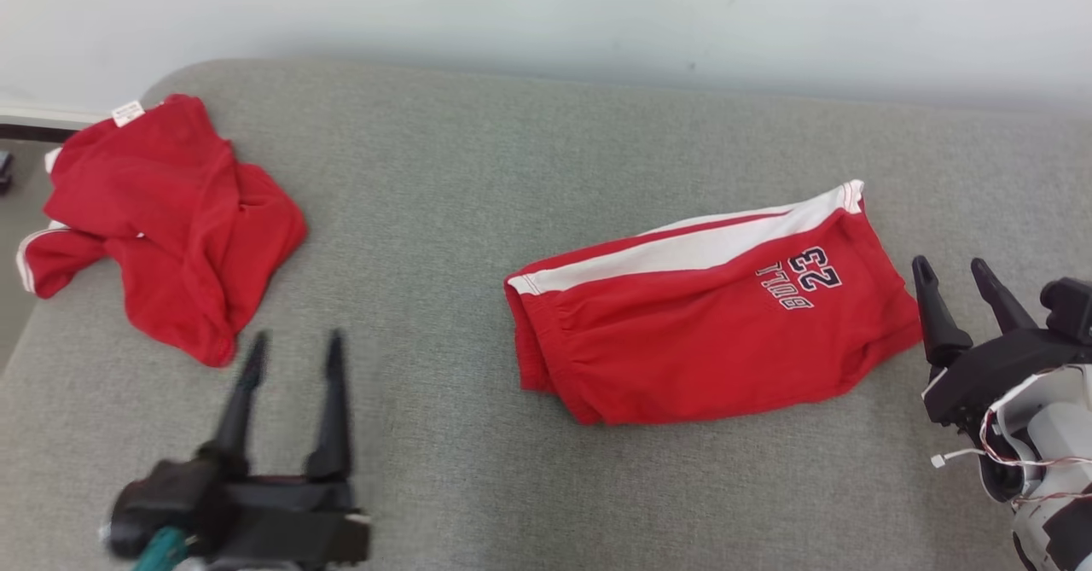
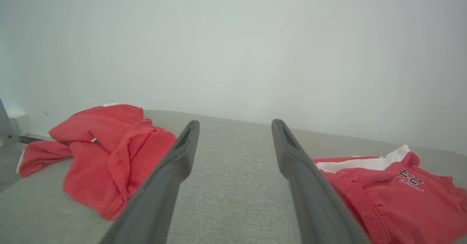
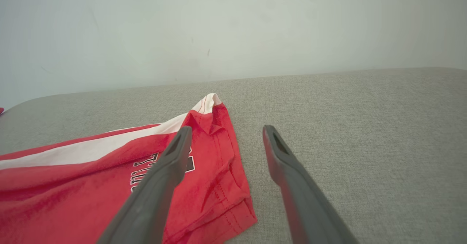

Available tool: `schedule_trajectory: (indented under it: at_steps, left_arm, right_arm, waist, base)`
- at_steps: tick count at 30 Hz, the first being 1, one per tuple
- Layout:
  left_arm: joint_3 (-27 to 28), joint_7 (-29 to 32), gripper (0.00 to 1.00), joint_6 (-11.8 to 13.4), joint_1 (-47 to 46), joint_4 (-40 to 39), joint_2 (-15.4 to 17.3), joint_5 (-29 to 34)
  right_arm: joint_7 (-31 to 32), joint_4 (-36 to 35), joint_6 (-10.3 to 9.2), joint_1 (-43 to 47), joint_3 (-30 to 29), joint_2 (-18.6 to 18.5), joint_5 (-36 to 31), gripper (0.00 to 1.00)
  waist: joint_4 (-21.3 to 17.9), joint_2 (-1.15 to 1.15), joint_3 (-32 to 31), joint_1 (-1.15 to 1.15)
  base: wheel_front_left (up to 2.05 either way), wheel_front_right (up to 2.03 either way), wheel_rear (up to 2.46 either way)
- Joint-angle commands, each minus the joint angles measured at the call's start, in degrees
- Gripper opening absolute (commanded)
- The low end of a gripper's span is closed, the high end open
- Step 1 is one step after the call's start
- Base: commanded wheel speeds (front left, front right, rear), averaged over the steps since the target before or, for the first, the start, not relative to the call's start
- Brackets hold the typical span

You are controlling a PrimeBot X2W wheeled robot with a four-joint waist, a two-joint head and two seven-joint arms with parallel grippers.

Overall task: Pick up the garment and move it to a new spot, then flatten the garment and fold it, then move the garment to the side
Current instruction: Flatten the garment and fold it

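A red garment [image 1: 699,340], a pair of shorts with a white side stripe and the number 23, lies folded flat on the grey cushion, right of centre. My right gripper [image 1: 949,265] stands open just beyond its right edge, holding nothing. In the right wrist view the right gripper [image 3: 227,129] hovers over that edge of the shorts [image 3: 91,185]. My left gripper [image 1: 295,345] is open and empty at the lower left, well left of the shorts. In the left wrist view the left gripper [image 2: 235,123] frames bare cushion, with the shorts [image 2: 394,196] to its right.
A second red garment [image 1: 171,221] lies crumpled at the cushion's far left, also in the left wrist view [image 2: 105,153]. The grey cushion [image 1: 444,212] ends at a pale wall [image 1: 546,8] behind; its left edge drops off near the crumpled cloth.
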Motion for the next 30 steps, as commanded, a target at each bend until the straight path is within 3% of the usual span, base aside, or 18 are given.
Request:
schedule_trajectory:
  at_steps: [1, 7, 23, 24, 30]
  left_arm:
    - [2.6, -0.2, 1.00, 0.5, 2.0, -0.9, -0.2, 1.6]
    - [7.6, -0.2, 1.00, 2.6, 5.7, -3.3, -0.9, 7.3]
    - [7.1, -0.2, 1.00, 1.5, 4.2, -2.0, -1.9, 8.4]
    - [7.1, -0.2, 1.00, 1.5, 4.2, -1.9, -1.9, 8.3]
    - [6.8, -0.2, 1.00, 1.5, 5.8, -1.1, -1.9, 8.3]
  right_arm:
    - [-0.2, 0.4, 0.06, 0.9, -0.2, -0.3, -0.1, 1.00]
    - [1.6, 3.9, 0.06, -0.6, 0.3, -0.2, -0.9, 1.00]
    - [7.3, 14.8, 0.06, -5.1, 1.6, 2.6, -1.5, 1.00]
    - [8.2, 15.0, 0.06, -4.8, 1.8, 3.0, -1.1, 0.00]
    - [6.7, 13.8, 0.06, -3.1, 2.4, 3.2, 1.3, 0.00]
  waist:
    - [0.9, 0.01, -0.9, 0.01]
    - [2.2, 0.01, -0.6, 0.01]
    - [4.2, 0.01, 2.2, 0.01]
    - [4.0, 0.01, 2.1, 0.01]
    - [2.4, 0.01, -0.2, 0.01]
  base:
    - [0.00, 0.00, 0.00]
    - [0.00, 0.00, 0.00]
    - [0.00, 0.00, 0.00]
    - [0.00, 0.00, 0.00]
    - [0.00, 0.00, 0.00]
